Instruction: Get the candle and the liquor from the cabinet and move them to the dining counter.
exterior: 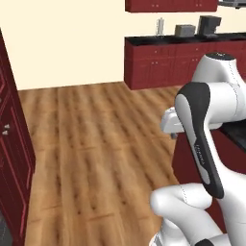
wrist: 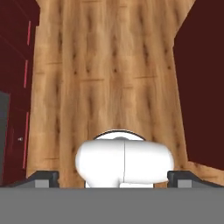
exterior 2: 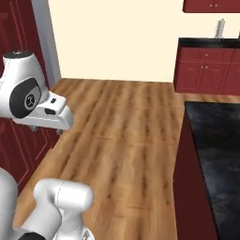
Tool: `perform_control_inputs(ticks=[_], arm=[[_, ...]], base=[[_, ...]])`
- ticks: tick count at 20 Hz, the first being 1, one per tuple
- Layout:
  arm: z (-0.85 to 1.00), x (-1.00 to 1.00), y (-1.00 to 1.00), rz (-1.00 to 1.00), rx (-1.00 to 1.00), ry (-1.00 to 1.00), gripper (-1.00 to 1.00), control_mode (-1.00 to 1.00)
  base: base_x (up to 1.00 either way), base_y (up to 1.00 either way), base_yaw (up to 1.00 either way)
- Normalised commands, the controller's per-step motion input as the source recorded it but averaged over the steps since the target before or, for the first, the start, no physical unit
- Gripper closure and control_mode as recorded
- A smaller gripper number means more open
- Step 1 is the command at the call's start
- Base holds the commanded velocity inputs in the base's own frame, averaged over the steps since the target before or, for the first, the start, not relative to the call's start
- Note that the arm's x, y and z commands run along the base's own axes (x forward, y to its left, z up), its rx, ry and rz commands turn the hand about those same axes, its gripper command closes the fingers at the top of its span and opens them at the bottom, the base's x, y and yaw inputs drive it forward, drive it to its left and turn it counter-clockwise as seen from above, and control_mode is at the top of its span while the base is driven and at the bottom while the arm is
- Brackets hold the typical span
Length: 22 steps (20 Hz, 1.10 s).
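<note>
A: Start from the left base view. What's there?

B: The arm [exterior: 204,139] is folded up high at the right, over a wide stretch of wooden floor [exterior: 96,139]. Far back runs a black counter with appliances [exterior: 192,38] on red drawer cabinets [exterior: 158,65]. A tall dark red unit [exterior: 12,158] stands at the left edge. The dark slab at the right, behind the arm, looks like the dining counter [exterior: 235,132].

A: And from the right base view?

B: The dining counter [exterior 2: 215,154] is plainer there: black marbled top on a red base, close on the right, with nothing on the part in sight. The arm's head [exterior 2: 33,98] is tucked in at the left, well clear of the counter. I'd judge it's carried like that so nothing gets knocked while the base crosses the room.

A: The hand view?

B: It looks straight down at the floor [wrist: 109,65], dark red furniture on both sides. The hand [wrist: 112,178] has its two fingertips [wrist: 41,178] spread wide, one at each bottom corner, with nothing between them.

A: So where are the candle and the liquor?

B: Neither can be made out here, nor the inside of the wall cabinet. With the hand empty and the counter bare where it shows, I'd say nothing is fetched yet

A: What does the next move call for?

B: Probably driving to the cabinet and facing it
</note>
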Motion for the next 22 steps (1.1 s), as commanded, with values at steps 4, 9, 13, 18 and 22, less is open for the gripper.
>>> perform_control_inputs(ticks=[4,9,13,18,22], arm=[[0.0,0.0,0.0,0.0,0.0,0.0,-1.0,1.0],[0.0,0.0,0.0,0.0,0.0,0.0,-1.0,1.0],[0.0,0.0,0.0,0.0,0.0,0.0,-1.0,1.0],[0.0,0.0,0.0,0.0,0.0,0.0,-1.0,1.0],[0.0,0.0,0.0,0.0,0.0,0.0,-1.0,1.0]], base=[[1.0,0.51,-0.12],[1.0,0.05,-0.1],[1.0,-0.01,-0.12],[1.0,0.0,-0.13],[1.0,0.14,-0.2]])
